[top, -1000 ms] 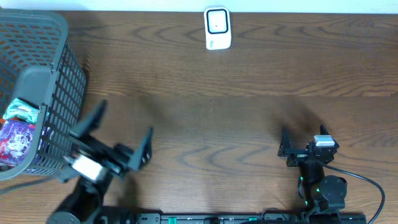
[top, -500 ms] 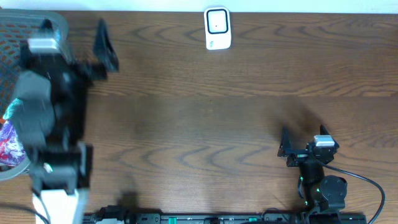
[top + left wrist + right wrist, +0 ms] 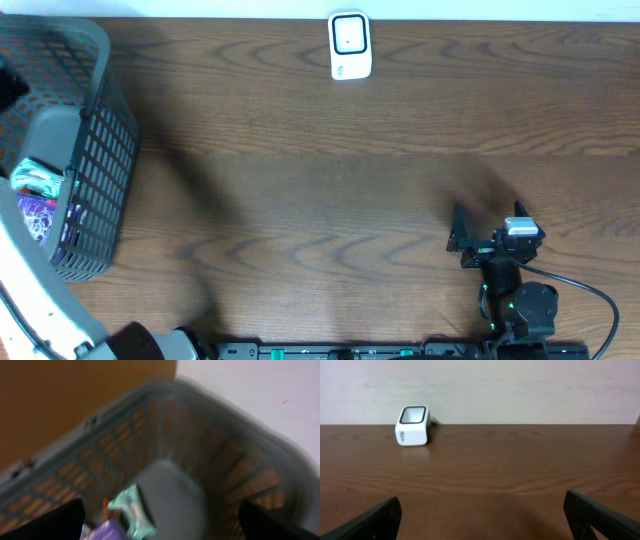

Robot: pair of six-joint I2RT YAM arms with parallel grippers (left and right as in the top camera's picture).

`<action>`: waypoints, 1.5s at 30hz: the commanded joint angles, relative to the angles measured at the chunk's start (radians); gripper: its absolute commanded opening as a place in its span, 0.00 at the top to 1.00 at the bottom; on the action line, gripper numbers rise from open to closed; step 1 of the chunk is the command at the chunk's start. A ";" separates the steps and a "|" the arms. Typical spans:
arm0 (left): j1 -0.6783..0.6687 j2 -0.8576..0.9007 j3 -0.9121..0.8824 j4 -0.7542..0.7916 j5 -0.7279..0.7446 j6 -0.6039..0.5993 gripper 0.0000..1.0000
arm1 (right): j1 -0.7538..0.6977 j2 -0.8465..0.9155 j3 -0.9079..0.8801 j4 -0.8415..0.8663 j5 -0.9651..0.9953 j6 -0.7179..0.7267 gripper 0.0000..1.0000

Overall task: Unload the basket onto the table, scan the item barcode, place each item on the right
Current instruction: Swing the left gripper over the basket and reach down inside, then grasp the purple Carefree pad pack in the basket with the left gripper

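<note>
left gripper [image 3: 160, 510]: jaws wide, empty, over the basket [image 3: 150, 430] mouth; view blurred
right gripper [image 3: 481, 501]: jaws wide, empty, well apart from the basket, facing the scanner [image 3: 412, 426]
item: teal packet [image 3: 131, 510] and purple packet [image 3: 107, 532] inside the basket, touching; can't tell which is the target
scanner: well apart from the basket
step: likely a reach into the basket, nothing picked yet
risk: packets overlap, so wide jaws may grab both or pinch a loose edge and drop it
risk: a finger may snag the basket wall and drag it
</note>
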 commanded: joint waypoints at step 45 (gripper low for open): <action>0.032 0.370 -0.282 -0.158 -0.339 -0.354 0.02 | 0.006 -0.004 -0.003 -0.002 -0.002 0.010 0.01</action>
